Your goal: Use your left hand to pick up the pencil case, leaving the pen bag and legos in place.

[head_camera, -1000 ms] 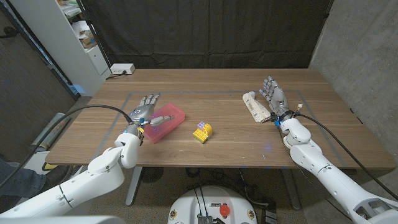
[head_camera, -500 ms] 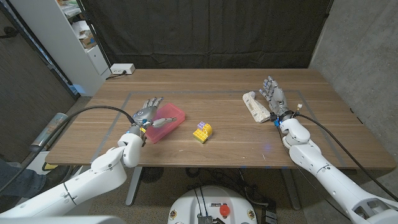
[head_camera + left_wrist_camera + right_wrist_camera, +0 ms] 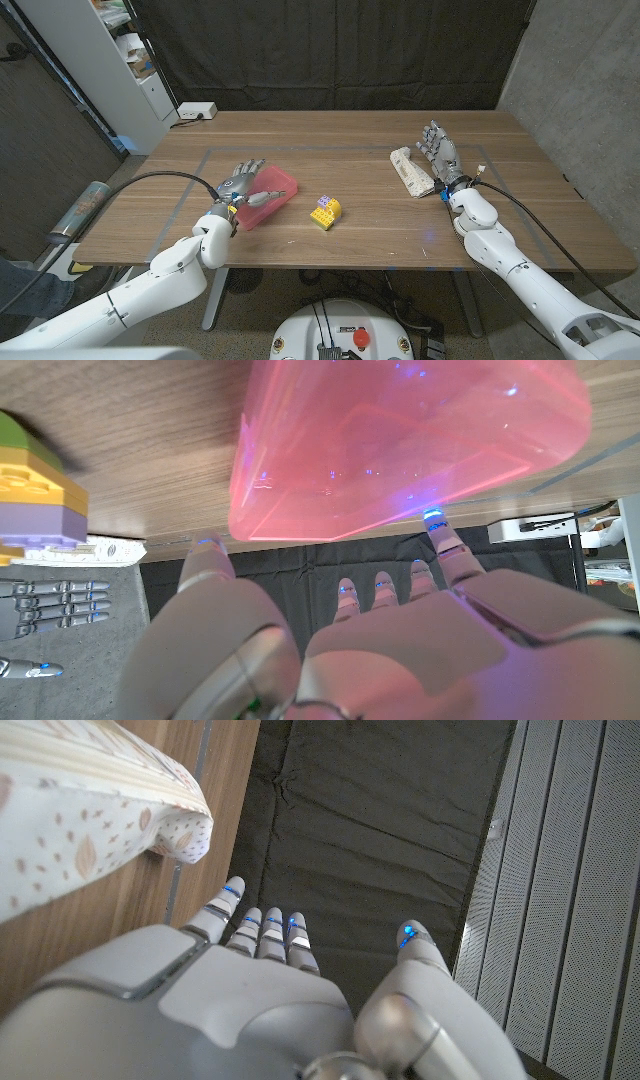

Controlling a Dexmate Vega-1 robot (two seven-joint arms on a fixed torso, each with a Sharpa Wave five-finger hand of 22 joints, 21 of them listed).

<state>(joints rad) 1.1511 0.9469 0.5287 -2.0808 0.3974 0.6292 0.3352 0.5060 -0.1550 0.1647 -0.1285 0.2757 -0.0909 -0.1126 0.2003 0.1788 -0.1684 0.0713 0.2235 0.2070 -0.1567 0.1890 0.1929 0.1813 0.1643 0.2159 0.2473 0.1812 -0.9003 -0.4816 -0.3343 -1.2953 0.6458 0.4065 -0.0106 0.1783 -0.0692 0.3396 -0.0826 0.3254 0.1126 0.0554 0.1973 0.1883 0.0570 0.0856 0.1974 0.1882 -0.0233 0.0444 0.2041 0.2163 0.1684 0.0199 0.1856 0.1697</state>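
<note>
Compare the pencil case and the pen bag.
The pencil case is translucent pink and hard-looking; the pen bag is cream patterned fabric. The pencil case lies at the left hand, the pen bag beside the right hand. Both are elongated and lie on the table.

pencil case (image 3: 265, 193) left, legos (image 3: 325, 211) middle, pen bag (image 3: 410, 171) right on table (image 3: 350, 135).

Desk (image 3: 360, 230): matt brown wood with a visible grain. Pencil case (image 3: 268, 192), under the fingers (image 3: 252, 165) of the left hand (image 3: 238, 183): translucent pink plastic, smooth and glossy. Legos (image 3: 324, 211), beyond that hand's fingertips: glossy hard plastic in yellow, purple and green. Pen bag (image 3: 410, 171), just beside the right hand (image 3: 440, 155): soft matt cloth, cream with a small leaf print. Both hands: grey shells with a satin, metal-like sheen.
</note>
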